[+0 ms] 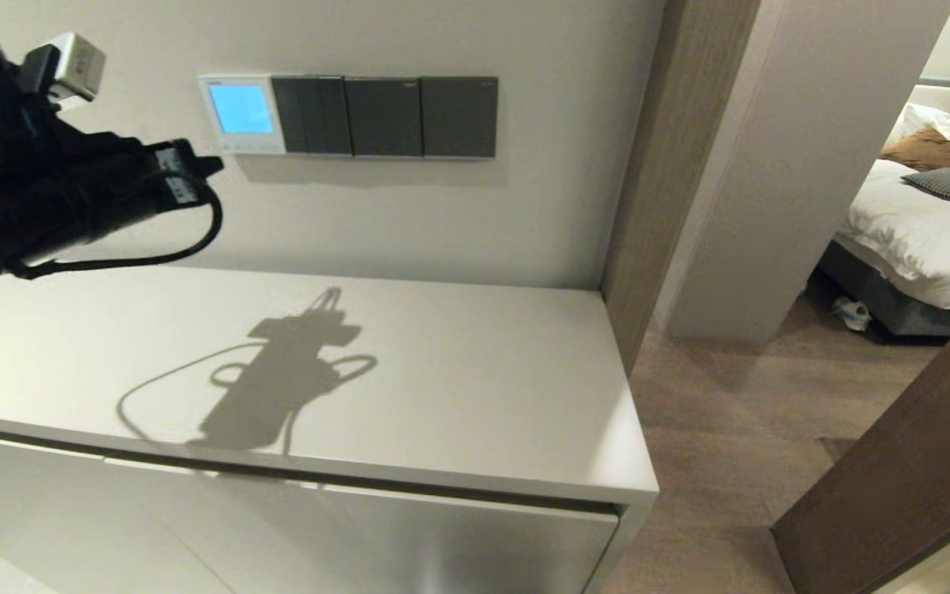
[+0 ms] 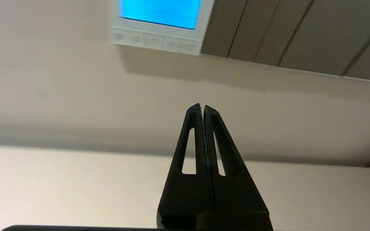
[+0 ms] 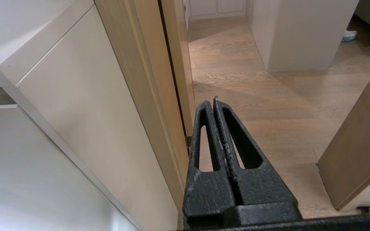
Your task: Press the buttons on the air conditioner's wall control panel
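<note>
Nearest the camera, the left end effector (image 2: pixel 201 107) is raised over the white worktop (image 1: pixel 458 388), fingers pressed together into one point, holding nothing. It sits near the wall, just left of and slightly below the air conditioner's wall control panel (image 1: pixel 242 114), not touching it. That small white panel, screen lit blue, is mounted left of three dark switch plates (image 1: pixel 384 116). Its buttons (image 2: pixel 157 42) line the bottom edge: rigid, shallow keys, likely needing only a light, square fingertip push. No containers appear. The right end effector (image 3: pixel 215 101), also closed, hangs low beside the cabinet.
</note>
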### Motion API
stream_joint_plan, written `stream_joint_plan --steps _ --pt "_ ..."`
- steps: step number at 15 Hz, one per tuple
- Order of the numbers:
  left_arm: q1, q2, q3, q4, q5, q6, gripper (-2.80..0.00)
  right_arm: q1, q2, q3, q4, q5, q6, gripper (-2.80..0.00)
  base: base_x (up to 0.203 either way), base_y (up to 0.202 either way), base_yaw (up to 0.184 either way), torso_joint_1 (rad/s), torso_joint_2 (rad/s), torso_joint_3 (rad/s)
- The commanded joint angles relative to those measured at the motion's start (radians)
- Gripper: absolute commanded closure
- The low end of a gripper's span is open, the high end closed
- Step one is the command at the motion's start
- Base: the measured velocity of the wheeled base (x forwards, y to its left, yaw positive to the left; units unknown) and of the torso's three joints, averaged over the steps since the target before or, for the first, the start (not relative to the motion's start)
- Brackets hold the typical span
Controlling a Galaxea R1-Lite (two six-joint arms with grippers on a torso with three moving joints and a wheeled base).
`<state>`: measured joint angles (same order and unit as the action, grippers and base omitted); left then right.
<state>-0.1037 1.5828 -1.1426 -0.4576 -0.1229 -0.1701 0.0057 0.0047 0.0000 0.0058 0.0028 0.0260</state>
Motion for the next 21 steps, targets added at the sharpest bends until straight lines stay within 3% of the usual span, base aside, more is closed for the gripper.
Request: stream_joint_plan --steps 1,7,14,17,21 --pt "0.026 -0.214 0.152 -0.032 -0.001 0.021 0.0 0.0 0.0 0.002 0.0 0.0 0.0 0.0 0.0 0.0 0.0 0.0 0.0 0.0" --pt "0.067 -0.684 0.462 0.001 0.002 0.082 0.0 0.0 0.001 0.002 0.0 0.0 0.0 0.0 0.0 0.0 0.0 0.0 0.0 0.0" --pt "0.104 -1.204 0.767 0.329 0.017 0.093 0.0 0.0 0.001 0.002 0.0 0.0 0.002 0.0 0.0 0.0 0.0 0.0 0.0 0.0" --pt "0.105 -1.297 0.881 0.391 0.087 0.124 0.0 0.0 0.001 0.002 0.0 0.0 0.001 0.0 0.0 0.0 0.0 0.0 0.0 0.0" --pt "0.105 -1.352 0.965 0.393 0.153 0.158 0.0 0.0 0.001 0.002 0.0 0.0 0.002 0.0 0.0 0.0 0.0 0.0 0.0 0.0"
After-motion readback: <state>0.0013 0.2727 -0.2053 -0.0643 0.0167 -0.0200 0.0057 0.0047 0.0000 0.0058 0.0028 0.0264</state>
